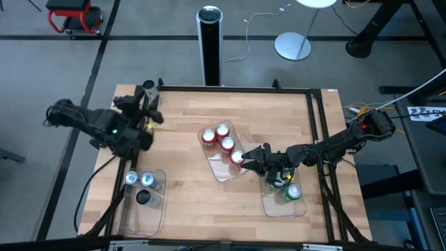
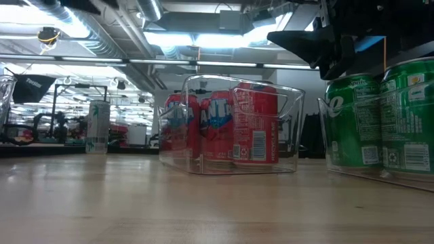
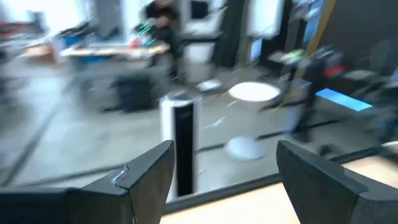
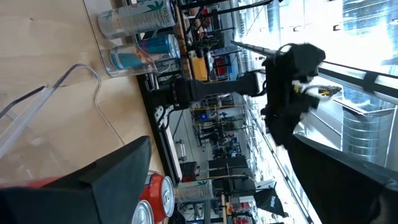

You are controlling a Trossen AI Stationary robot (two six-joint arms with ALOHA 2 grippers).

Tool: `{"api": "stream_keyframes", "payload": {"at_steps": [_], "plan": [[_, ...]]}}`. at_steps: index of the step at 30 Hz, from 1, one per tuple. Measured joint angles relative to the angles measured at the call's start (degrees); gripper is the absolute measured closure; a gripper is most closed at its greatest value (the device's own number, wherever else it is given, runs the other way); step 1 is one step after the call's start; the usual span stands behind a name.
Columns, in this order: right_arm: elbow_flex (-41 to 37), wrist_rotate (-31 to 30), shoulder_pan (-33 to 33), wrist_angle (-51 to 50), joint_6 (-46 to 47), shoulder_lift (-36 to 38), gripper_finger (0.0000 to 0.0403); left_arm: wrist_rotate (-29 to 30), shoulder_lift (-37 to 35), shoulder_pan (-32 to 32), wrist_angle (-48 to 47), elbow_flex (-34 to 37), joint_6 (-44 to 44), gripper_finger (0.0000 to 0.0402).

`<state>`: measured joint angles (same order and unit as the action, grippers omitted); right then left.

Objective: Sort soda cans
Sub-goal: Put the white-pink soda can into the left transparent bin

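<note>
left gripper: raised over the table's far left part, jaws apart, nothing between them; both fingers show dark and bare in its wrist view
lone can: dark-topped, at the far left edge of the table, just beyond the left jaws, not touching them
right gripper: over the table's middle right, jaws wide apart, empty, tips pointing at the middle tray
red cans: four in a row inside the middle tray; the nearest one sits just ahead of the right jaws, contact not clear
red cans, low view: upright, packed side by side behind the clear tray wall
green cans: in the right tray, below and behind the right jaws, partly hidden by the arm; count not clear from above
green cans, low view: two upright and side by side, right gripper hanging above them
silver cans: two with blue tops in the left tray, near side of the left jaws, well apart from them
dark can: same tray, just beside the two silver ones
tall cylinder: black and silver, on the floor past the table's far edge; seen between the left fingers in the wrist view
</note>
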<state>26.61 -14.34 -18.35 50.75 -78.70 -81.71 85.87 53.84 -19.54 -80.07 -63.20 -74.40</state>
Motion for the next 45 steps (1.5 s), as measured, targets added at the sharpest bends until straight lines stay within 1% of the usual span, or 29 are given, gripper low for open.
{"api": "stream_keyframes", "payload": {"at_steps": [3, 6, 8, 11, 14, 17, 25, 29, 31, 35, 37, 39, 42, 45], "plan": [[0.0, 0.0, 0.0, -0.2, 0.0, 0.0, 0.0027, -4.8, 2.0, 7.6, 0.0, 0.0, 0.4, 0.0133], [0.0, 0.0, 0.0, -0.4, 0.0, 0.0, 0.0027, -9.0, 3.9, 13.4, -0.1, 0.0, 1.4, 0.0133], [0.0, 0.0, 0.0, -0.4, 0.0, 0.0, 0.0027, -11.3, 4.6, 15.8, -0.3, 0.1, 5.8, 0.0133], [0.0, 0.0, 0.0, -0.4, 0.0, 0.0, 0.0027, -11.8, 4.6, 17.8, -0.3, 0.1, 11.2, 0.0133], [0.0, 0.0, 0.0, -0.4, 0.0, 0.0, 0.0027, -11.7, 4.7, 18.8, 0.1, 0.1, 12.4, 0.0130], [0.0, 0.0, 0.0, -0.4, 0.0, 0.0, 0.0027, -11.9, 4.6, 18.9, 0.0, 0.1, 12.4, 0.0116], [0.0, 0.0, 0.0, -0.4, 0.0, 0.0, 0.0027, -13.1, 4.8, 18.9, 0.1, 0.1, 13.2, 0.0036], [0.0, 0.0, 0.0, -0.4, 0.2, 0.0, 0.0027, -14.6, 5.3, 18.8, 0.8, 0.1, 18.0, 0.0007], [0.0, 0.0, 0.0, -0.4, 0.2, 0.0, 0.0027, -15.8, 5.3, 18.8, 1.7, 0.1, 18.8, 0.0004], [0.0, 0.0, 0.0, -0.4, 0.2, 0.0, 0.0027, -16.0, 5.3, 18.9, 5.1, 0.1, 19.3, 0.0008], [0.0, 0.0, 0.0, -0.4, 0.2, 0.0, 0.0027, -14.9, 5.2, 18.9, 6.4, 1.1, 18.5, 0.0008], [0.0, 0.0, 0.0, -0.4, 0.2, 0.0, 0.0027, -15.4, 5.3, 19.6, 6.5, 2.8, 16.2, 0.0009], [0.0, 0.1, 0.0, -0.4, 0.3, 0.0, 0.0027, -20.2, 5.2, 21.1, 6.6, 6.5, 11.4, 0.0009], [0.0, 0.1, 0.0, -0.4, 0.2, 0.0, 0.0027, -23.9, 5.3, 23.1, 10.7, 11.1, 10.5, 0.0009]]}}
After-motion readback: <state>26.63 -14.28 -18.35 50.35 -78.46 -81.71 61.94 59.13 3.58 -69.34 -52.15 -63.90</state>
